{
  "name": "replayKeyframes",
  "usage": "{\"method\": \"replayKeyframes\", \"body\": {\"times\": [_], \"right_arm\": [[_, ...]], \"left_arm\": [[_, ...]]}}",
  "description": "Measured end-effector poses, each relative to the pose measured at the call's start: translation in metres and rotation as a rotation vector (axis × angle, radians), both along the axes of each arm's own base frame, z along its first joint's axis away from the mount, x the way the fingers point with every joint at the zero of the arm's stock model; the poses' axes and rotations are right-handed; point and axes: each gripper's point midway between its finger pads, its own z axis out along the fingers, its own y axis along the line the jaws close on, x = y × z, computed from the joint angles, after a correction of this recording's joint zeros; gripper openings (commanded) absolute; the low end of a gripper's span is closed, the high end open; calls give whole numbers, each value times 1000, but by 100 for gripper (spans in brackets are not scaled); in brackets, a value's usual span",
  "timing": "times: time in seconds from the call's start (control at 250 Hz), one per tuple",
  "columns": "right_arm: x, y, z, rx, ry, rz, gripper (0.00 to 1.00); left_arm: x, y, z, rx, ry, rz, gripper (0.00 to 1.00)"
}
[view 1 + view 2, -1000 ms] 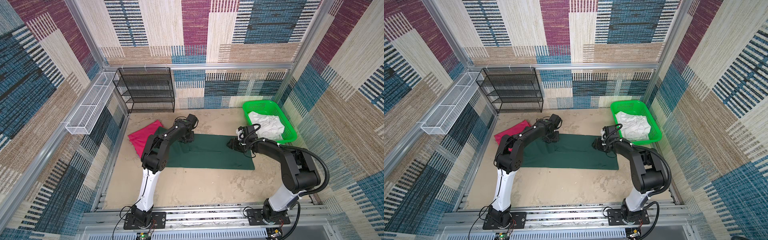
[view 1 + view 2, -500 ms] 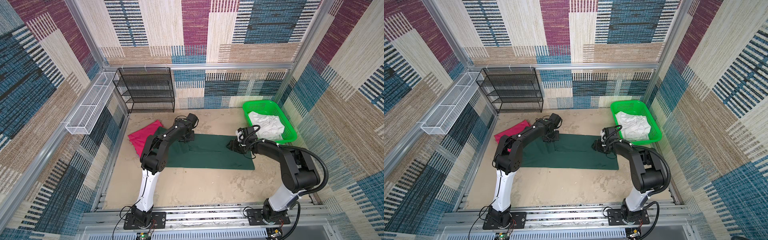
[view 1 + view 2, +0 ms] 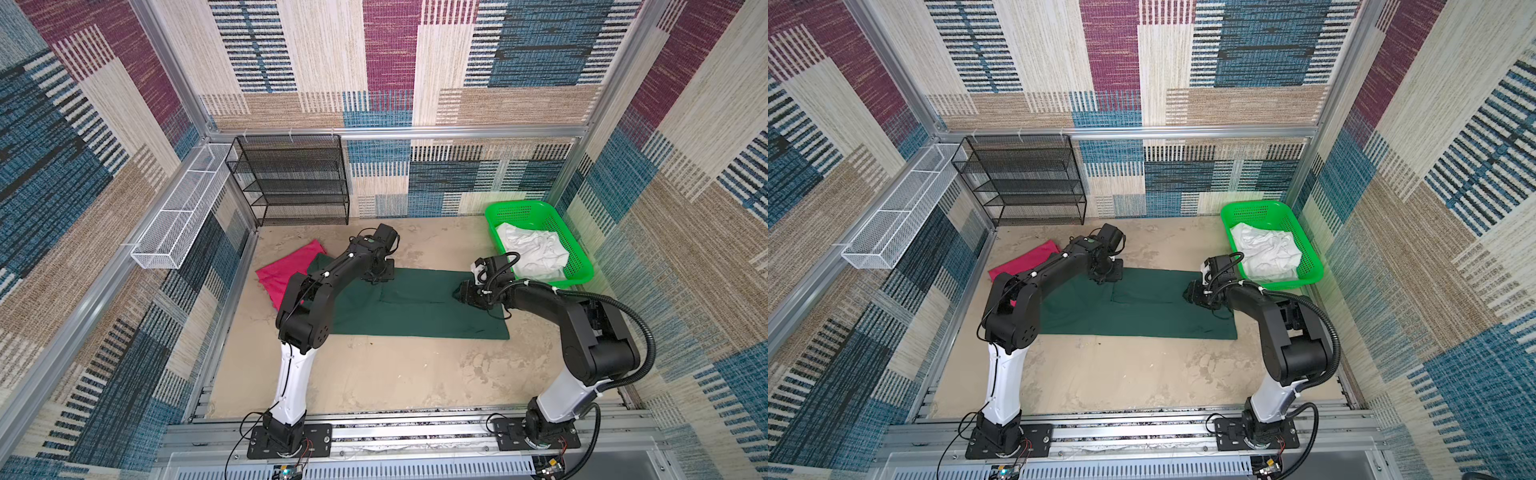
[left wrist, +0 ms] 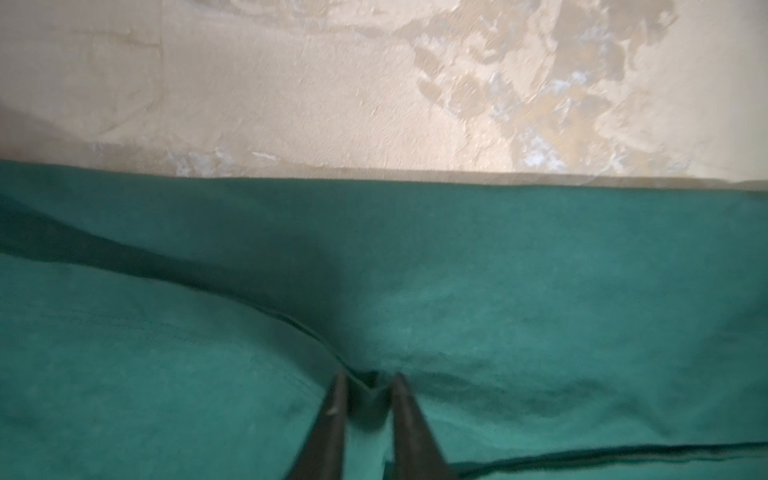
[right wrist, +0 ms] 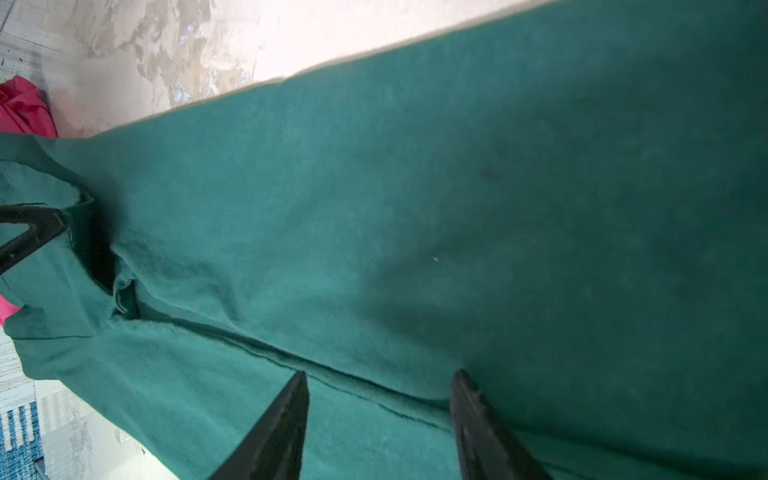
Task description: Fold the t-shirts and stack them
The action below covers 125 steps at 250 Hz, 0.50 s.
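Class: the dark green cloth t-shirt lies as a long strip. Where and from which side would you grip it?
The dark green cloth t-shirt lies flat, so probably pinch from above its short end beside the bright green plastic basket: that edge is free, while the other end touches the magenta cloth t-shirt.

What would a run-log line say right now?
step: folding dark green t-shirt | left hand: tips nearly together at fold, grip unclear | right hand: open, straddling fold edge | pink t-shirt: alongside

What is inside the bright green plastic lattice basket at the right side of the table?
A crumpled white cloth fills most of the bright green plastic lattice basket. What lies beneath it is covered and cannot be seen.
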Motion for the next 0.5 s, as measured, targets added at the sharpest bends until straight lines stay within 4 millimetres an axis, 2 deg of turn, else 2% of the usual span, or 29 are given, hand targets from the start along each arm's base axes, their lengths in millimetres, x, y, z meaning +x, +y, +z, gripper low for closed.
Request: {"method": "replayKeyframes", "body": {"times": [0.096,0.208,0.344,0.5], "right_arm": [[5,0,5,-4,-10,-3,57],[18,1,10,-14,-31,-1,57],[28,2,7,-21,-30,6,57],[25,2,-10,-27,3,8,57]], "left_arm": [[-11,11,11,9,-19,-2,37],[-28,37,18,44,-53,31,43],[-47,69,-7,96,-7,82,43],[-55,87,-35,127,50,139,43]]}}
